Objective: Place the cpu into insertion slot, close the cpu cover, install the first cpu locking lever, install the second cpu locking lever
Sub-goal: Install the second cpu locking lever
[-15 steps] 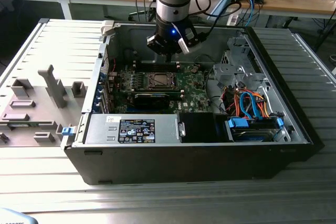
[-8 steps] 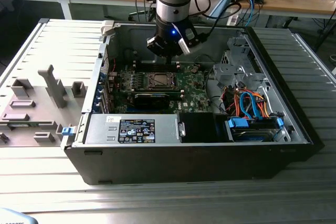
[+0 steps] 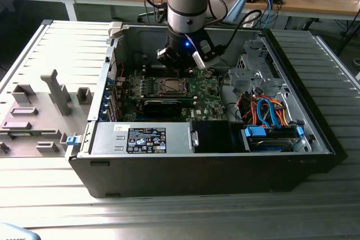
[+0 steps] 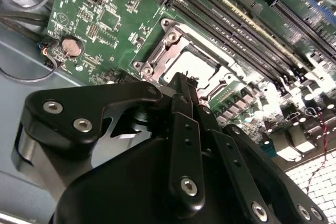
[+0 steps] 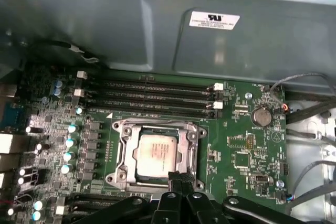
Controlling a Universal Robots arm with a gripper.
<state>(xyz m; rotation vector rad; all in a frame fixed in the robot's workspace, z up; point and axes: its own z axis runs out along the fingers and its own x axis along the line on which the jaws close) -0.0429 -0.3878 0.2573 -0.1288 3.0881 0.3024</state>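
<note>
The cpu [image 5: 157, 152] lies with its dull silver top up in the insertion slot [image 3: 169, 86] on the green motherboard [image 5: 247, 150]. The cpu cover [image 5: 126, 148], a silver frame with a square window, lies flat over the cpu's edges. In the second wrist view the cpu [image 4: 195, 66] and the cpu cover [image 4: 168, 43] sit just past my black fingers. My gripper [image 5: 178, 176] hangs low over one corner of the slot with its fingers pressed together, shut. The gripper [image 4: 184, 80] hides that corner, so I cannot tell how the locking levers lie. In the exterior view the gripper [image 3: 181, 67] is inside the open case.
Long black memory slots [image 5: 157, 98] run beside the socket, and a coin battery [image 5: 261, 116] sits on the board. The grey case wall [image 5: 131, 30] rises close behind. Orange and blue cables [image 3: 264, 111], a drive cage [image 3: 250, 71] and the power supply [image 3: 140, 139] crowd the case.
</note>
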